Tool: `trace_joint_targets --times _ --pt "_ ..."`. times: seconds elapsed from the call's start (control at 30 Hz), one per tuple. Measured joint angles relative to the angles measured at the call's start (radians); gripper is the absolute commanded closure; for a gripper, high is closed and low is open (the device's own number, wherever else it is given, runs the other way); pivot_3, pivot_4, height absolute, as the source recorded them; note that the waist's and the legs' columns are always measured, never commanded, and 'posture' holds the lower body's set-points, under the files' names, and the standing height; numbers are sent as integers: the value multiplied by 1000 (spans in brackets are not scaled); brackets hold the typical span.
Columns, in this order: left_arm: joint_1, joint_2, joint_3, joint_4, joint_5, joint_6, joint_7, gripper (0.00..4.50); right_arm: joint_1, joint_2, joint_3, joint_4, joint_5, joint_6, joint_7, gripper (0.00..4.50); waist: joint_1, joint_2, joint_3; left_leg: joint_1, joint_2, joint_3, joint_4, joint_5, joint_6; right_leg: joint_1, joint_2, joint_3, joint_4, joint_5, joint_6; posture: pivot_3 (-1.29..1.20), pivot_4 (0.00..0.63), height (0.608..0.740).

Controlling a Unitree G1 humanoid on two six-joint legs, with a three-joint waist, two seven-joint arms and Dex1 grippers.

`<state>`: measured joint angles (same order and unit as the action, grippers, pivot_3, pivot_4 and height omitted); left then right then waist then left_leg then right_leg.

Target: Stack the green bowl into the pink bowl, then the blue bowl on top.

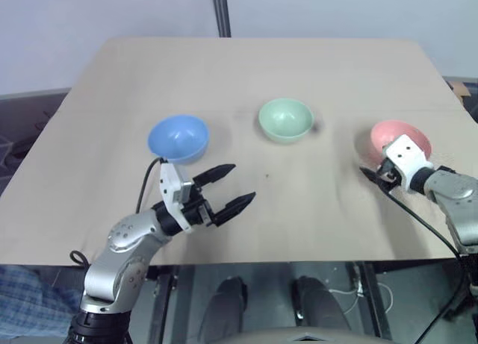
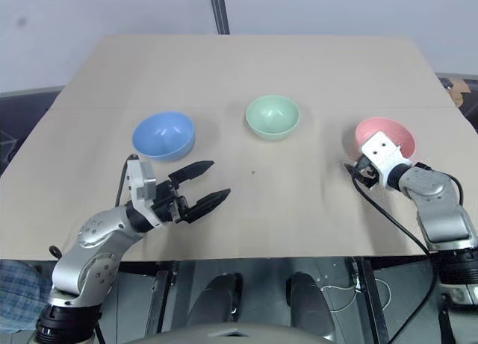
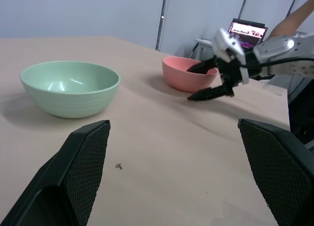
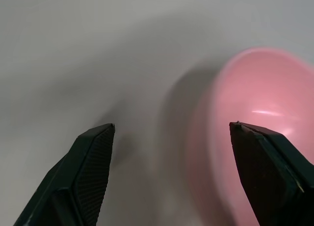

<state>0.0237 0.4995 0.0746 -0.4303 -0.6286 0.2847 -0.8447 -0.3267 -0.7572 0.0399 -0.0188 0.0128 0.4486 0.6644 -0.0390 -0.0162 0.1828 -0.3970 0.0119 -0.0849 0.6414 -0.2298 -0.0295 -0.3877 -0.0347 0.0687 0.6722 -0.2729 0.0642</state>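
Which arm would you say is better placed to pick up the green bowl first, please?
Probably the left. The left gripper hovers open, empty, pointing toward the green bowl. The right gripper, also open, straddles the rim of the pink bowl, farther off.

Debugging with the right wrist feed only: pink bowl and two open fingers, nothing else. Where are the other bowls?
Observer: The green bowl sits mid-table, empty, to the left of the pink bowl.
Operator: And blue?
Observer: The blue bowl is further left, also empty, apart from the green one.
Operator: Left arm doing anything?
Observer: The left gripper hovers open over bare table, nearer the robot than the blue bowl, holding nothing.
Operator: Is right touching pink?
Observer: The right gripper is open at the pink bowl's rim, one finger over the inside; contact is unclear.
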Motion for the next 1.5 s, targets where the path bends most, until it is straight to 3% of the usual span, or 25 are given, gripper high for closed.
trace_joint_targets --times 0.17,0.3,0.53,0.77,1.0,1.37,1.4,1.47,1.5 --pt "10 0 1 -5 6 0 11 40 -32 -2 42 -1 -7 28 52 3208 0 0 0 0 0 0 0 0 0 0 0 0 0 0 0 0 150 740" --pt "39 2 3 -31 6 0 23 40 -42 -4 37 -9 -15 21 56 4479 0 0 0 0 0 0 0 0 0 0 0 0 0 0 0 0 150 740" --pt "58 14 8 -51 6 6 35 40 -19 -15 37 -64 -10 28 85 4479 0 -1 0 0 0 -1 0 0 0 0 0 -1 0 0 0 0 150 740" --pt "58 23 19 -51 4 11 36 40 40 11 52 -324 97 19 179 4479 0 0 0 0 0 -1 0 0 0 0 0 -1 0 0 0 0 150 740" --pt "52 35 26 -51 -2 15 25 40 98 14 201 -592 161 159 233 4479 5 -1 0 -1 0 -2 1 0 0 0 0 -2 0 0 0 0 150 740" --pt "23 40 26 -38 -2 21 8 40 -65 147 406 -557 70 254 135 4479 1 -1 0 -1 0 -3 1 0 0 0 0 -3 -1 0 0 0 150 740" --pt "24 41 26 -38 -2 21 6 40 -74 156 417 -552 66 261 132 3744 1 -1 0 -1 0 -3 0 0 0 0 0 -3 -1 0 0 0 150 740" --pt "25 41 26 -38 -2 21 1 40 -81 171 428 -550 63 272 129 3200 1 -1 0 -1 0 -3 0 0 0 0 0 -3 -1 0 0 0 150 740" --pt "27 41 26 -38 -2 21 1 40 -82 174 432 -550 63 276 129 2684 1 -1 0 -1 0 -3 0 0 0 0 0 -3 -2 0 0 0 150 740"
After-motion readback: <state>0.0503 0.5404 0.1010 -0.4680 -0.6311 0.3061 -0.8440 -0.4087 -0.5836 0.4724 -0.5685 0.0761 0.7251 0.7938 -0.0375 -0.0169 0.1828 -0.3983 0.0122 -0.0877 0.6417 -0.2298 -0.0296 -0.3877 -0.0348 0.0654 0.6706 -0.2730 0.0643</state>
